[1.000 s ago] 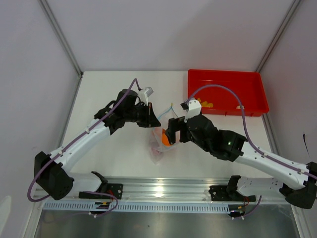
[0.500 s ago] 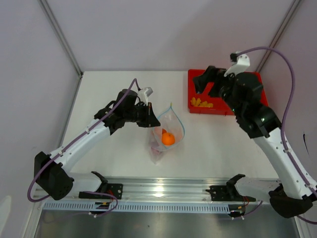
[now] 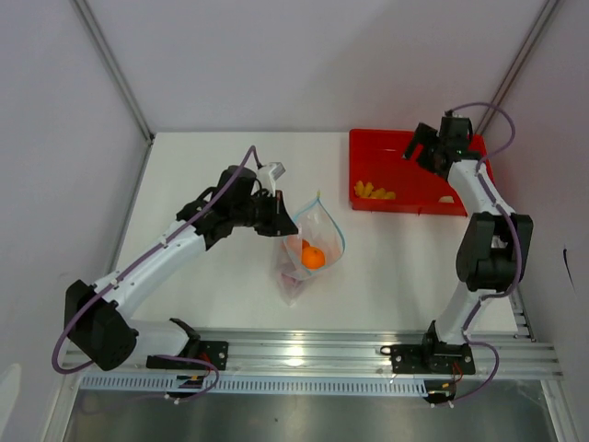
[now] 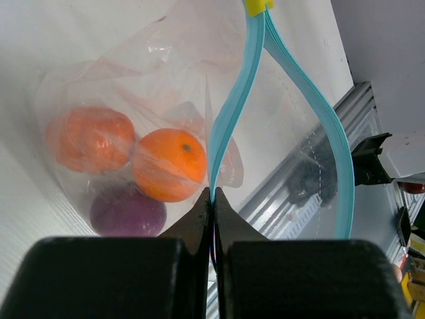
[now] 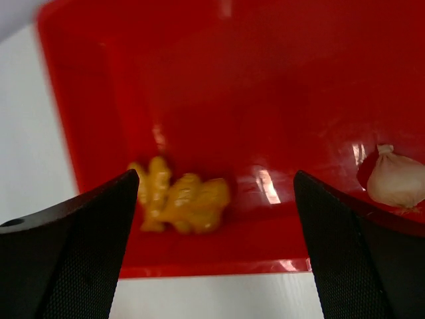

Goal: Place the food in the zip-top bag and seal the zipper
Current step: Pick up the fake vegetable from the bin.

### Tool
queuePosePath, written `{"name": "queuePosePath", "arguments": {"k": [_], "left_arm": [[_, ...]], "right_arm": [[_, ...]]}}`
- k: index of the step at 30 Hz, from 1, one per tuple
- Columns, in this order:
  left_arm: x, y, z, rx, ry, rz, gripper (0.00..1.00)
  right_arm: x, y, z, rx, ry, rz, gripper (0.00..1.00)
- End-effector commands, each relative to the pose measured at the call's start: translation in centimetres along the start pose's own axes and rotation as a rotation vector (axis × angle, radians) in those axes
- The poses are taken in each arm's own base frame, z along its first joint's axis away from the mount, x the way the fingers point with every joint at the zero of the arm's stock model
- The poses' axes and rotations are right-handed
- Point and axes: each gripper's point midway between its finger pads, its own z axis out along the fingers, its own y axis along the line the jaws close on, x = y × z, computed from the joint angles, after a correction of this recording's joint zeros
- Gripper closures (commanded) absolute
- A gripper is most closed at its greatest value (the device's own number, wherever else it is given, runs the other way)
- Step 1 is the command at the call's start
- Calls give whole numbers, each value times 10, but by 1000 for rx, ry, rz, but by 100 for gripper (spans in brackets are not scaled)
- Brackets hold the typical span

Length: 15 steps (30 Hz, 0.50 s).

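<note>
Top external: left gripper (image 3: 288, 226) clamps the light blue zipper (image 4: 229, 119) edging the clear crinkly bag (image 3: 324, 226); right gripper (image 3: 417, 149) gapes above the red plastic tray (image 3: 386, 157).

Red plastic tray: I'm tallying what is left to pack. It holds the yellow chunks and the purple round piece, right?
Not quite. The red plastic tray holds the yellow chunks and a small whitish piece, as the right wrist view shows. The purple round piece lies inside the clear zip-top bag, per the left wrist view.
</note>
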Motion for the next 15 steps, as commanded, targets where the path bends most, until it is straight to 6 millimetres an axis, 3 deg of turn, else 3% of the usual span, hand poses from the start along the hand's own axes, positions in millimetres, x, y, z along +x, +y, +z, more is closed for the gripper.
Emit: {"name": "queuePosePath", "arguments": {"k": [1,2,3,4,5,6,7,8,9,15], "left_arm": [[-3,-2,0,24,-12,46,99],[4,3,-2,4,15,32,100],[8,6,-2,-12,27,34,100],[9,7,-5,-21,31,33,99],[14,9,-6,-31,47,32,99],[16,10,-6,-32,50,38,99],[16,10,-6,-28,53,42,99],[18,11,-7,-31,67,51,99],[18,10,-7,-26,67,57,100],[25,13,-4,-18,138,62,99]], "right_arm": [[-30,-6,21,-5,-185,17,1],[-11,-13,43,18,-125,44,1],[-28,-1,46,6,-137,54,1],[-25,0,57,18,-100,66,1],[18,-14,83,76,64,70,1],[-11,10,83,28,42,43,1],[-4,8,90,49,89,33,0],[29,8,101,74,202,7,1],[27,32,100,26,199,-50,1],[55,45,104,21,286,1,1]]}}
